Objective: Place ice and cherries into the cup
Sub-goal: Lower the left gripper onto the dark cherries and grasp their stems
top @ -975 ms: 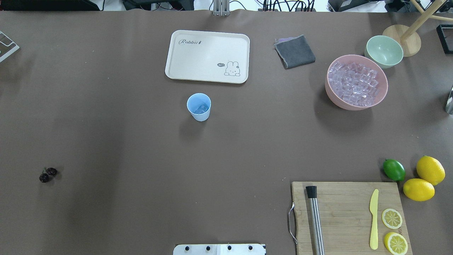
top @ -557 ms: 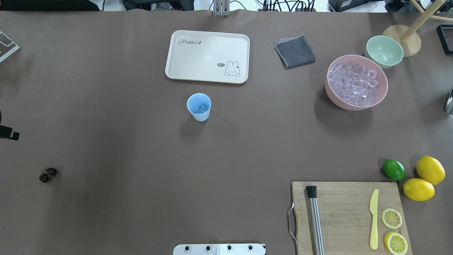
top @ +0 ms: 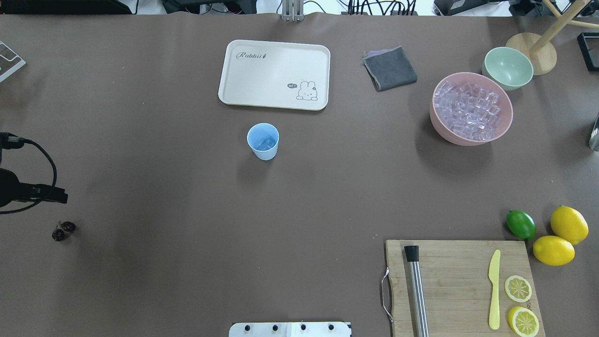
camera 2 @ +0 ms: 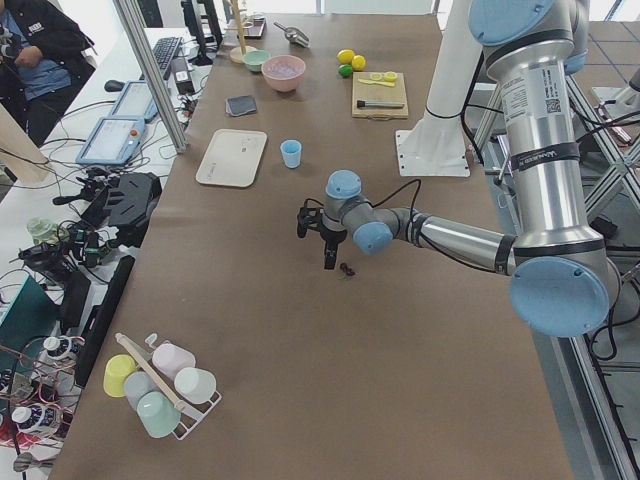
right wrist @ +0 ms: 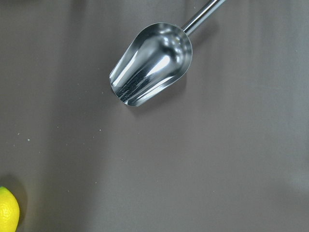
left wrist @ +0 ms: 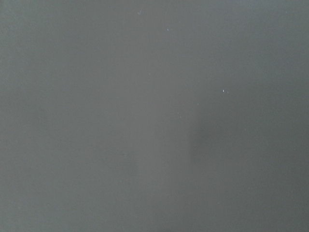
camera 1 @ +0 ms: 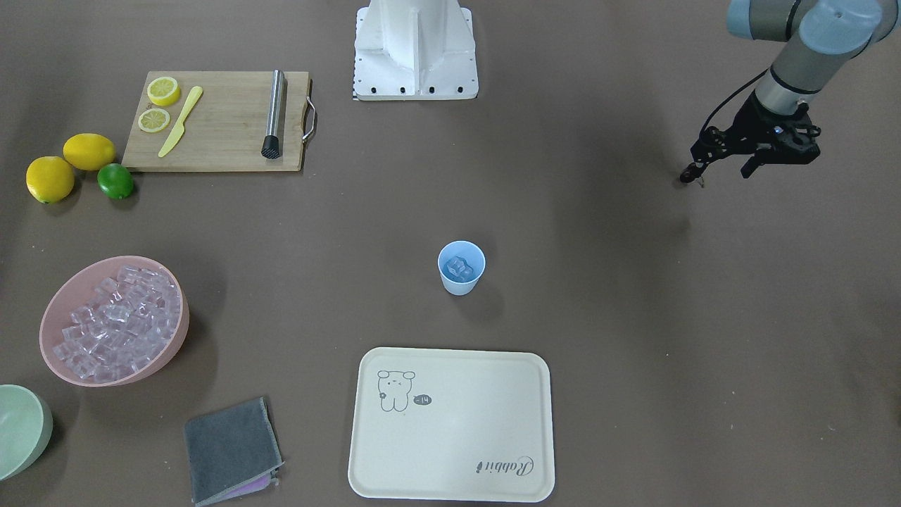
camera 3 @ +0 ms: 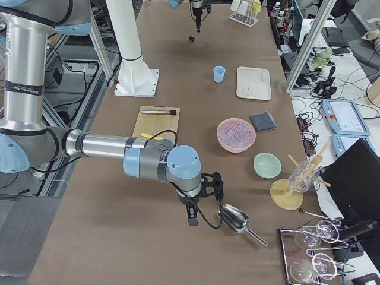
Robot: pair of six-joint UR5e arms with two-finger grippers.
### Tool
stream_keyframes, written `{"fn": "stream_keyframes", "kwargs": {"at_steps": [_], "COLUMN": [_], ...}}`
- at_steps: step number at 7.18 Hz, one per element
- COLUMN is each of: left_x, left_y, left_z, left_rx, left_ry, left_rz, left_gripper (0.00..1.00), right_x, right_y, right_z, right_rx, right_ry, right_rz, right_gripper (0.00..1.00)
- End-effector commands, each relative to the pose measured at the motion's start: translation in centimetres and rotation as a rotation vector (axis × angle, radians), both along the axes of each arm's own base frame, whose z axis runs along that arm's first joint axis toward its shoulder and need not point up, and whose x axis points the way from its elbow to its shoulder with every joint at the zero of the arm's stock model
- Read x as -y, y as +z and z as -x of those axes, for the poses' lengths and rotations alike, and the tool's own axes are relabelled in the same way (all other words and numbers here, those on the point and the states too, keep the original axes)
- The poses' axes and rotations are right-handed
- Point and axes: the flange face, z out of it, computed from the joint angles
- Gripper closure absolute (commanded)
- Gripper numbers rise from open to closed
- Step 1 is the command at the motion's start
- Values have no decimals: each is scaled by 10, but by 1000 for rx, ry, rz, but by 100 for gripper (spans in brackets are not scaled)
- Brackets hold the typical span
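Much bare table [top: 154, 187] between cherries [top: 63, 230] and cup [top: 263, 140]; left tool [camera 1: 718, 171] near cherries.

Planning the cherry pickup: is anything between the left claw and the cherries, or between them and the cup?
Nothing visible does. The left claw hangs close by the cherries, and only brown table surface shows between them and the cup.

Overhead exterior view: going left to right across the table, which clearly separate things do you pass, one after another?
cherries → cup → grey cloth → pink bowl → two lemons
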Motion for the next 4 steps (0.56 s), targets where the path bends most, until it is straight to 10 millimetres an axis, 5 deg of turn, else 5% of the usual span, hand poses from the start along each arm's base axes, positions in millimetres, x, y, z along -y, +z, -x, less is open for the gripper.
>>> {"fn": "stream_keyframes", "kwargs": {"at_steps": [1,2,4], "left_x": [-13,-15,-28], "left_y": [14,15,25], "left_z": [-29,-32,-41], "left_rx": [42,42,60], "left_ry": [26,36,70], "left_rz": [-14,-15,-4], "left_gripper": [13,29,43], "right_x": [0,0,-2], "right_y": [0,1,6], "right_z": [0,0,1], "right_rx": [-4,-4,6], "right_ry": [-1,-3,-8], "right_rz": [0,0,7], "right_gripper": [0,0,0]}}
